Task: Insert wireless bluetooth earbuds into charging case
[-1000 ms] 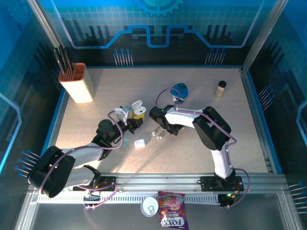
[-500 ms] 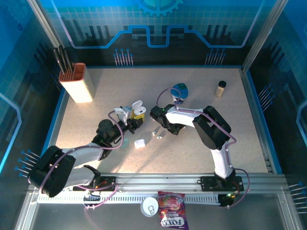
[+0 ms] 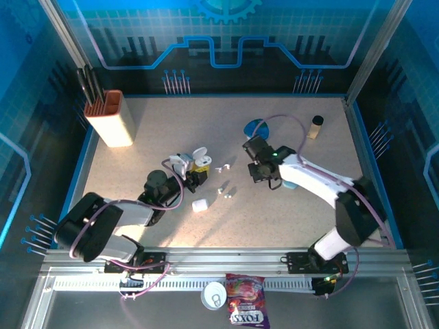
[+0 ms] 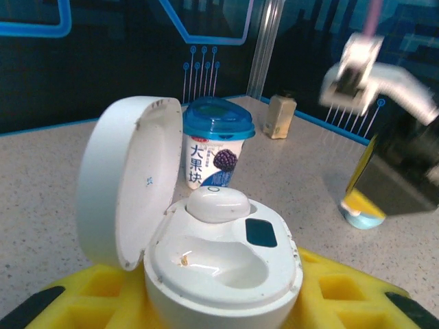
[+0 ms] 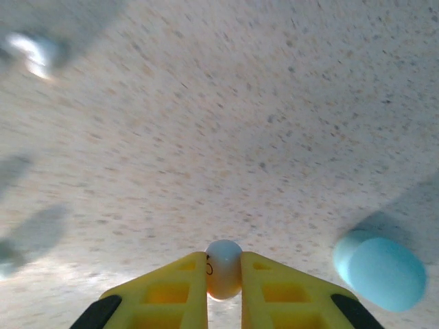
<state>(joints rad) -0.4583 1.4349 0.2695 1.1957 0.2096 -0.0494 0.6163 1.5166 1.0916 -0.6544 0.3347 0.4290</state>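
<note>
Two grips — right gripper [image 5: 223, 260]: earbud [image 5: 223, 271]; left gripper [image 4: 214, 305], seemingly: case [image 4: 221, 257].

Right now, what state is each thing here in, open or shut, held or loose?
white case: held, lid open, seated earbud in one slot, other slot empty.
left end effector: shut on white case.
right end effector: shut on white earbud.
teal case: shut, lying loose.
yogurt cup: upright, lid on.
loose earbuds: lying free, uncased.

High rear overview; wrist views close to table [image 3: 171, 130]
</note>
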